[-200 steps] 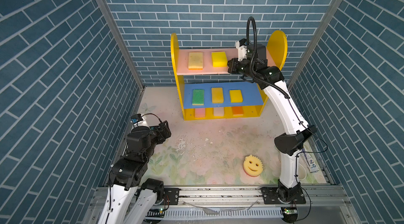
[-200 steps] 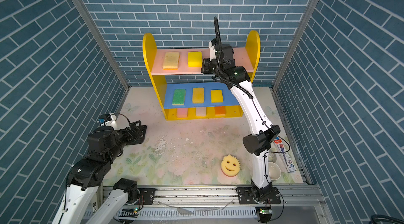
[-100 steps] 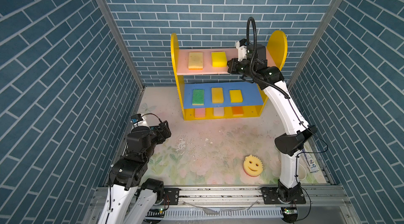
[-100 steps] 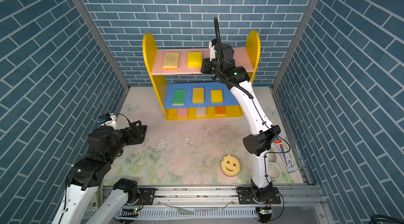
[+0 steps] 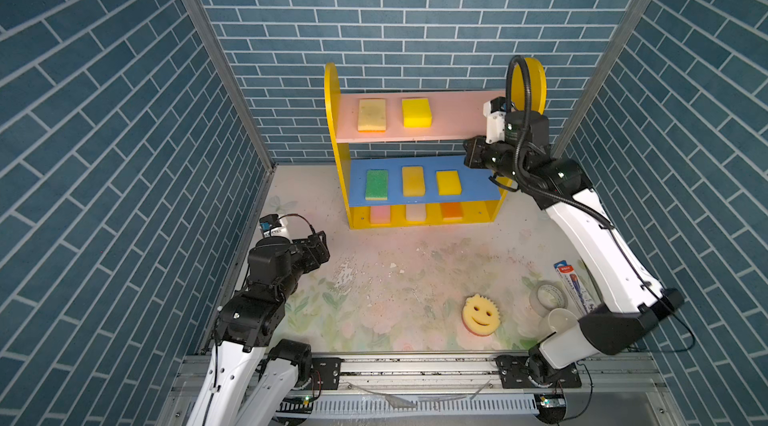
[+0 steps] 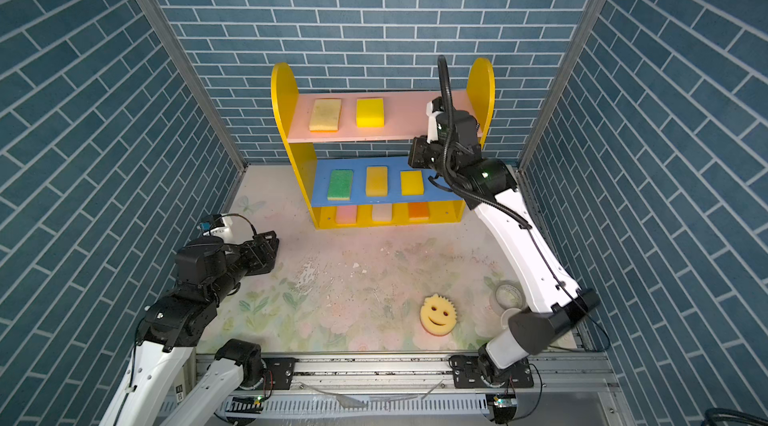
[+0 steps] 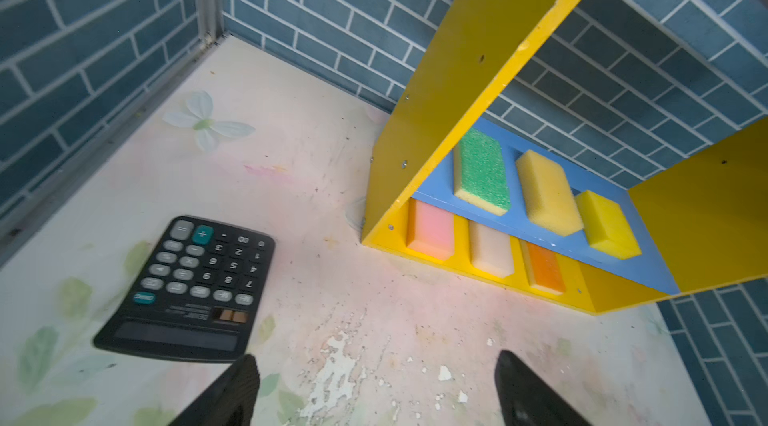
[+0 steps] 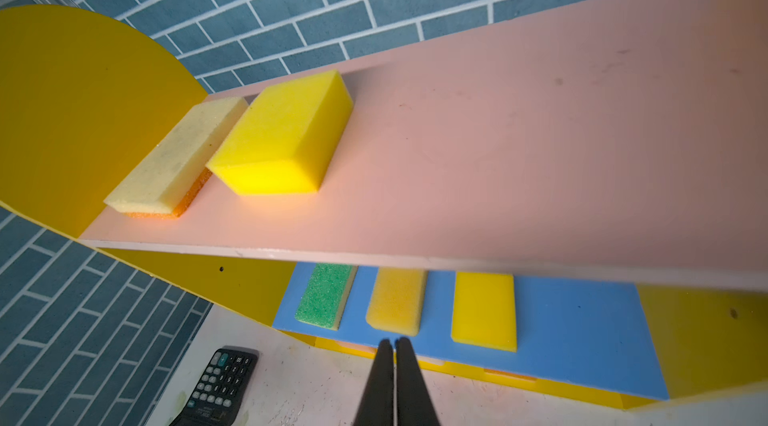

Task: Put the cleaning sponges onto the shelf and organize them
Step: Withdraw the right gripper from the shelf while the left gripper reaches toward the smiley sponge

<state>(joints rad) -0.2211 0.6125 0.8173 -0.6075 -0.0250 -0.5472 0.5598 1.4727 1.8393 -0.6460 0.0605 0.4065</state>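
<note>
Only the top views show me the smiley-face sponge point(image 5: 481, 315). It lies face up on the floral table point(image 5: 395, 278) near the front rail, well apart from both claws. My right gripper point(image 8: 394, 346), fingers pressed together and empty, hovers in front of the right half of the shelf point(image 5: 332, 112). My left gripper point(image 7: 376, 361) stands wide apart, empty, near the black calculator point(image 7: 187, 291), which only the wrist views show clearly. Eight rectangular sponges point(image 5: 416, 112) sit shelved: two on the pink top board point(image 5: 457, 116), three on the blue middle board point(image 5: 478, 187), three on the yellow base point(image 5: 478, 214).
</note>
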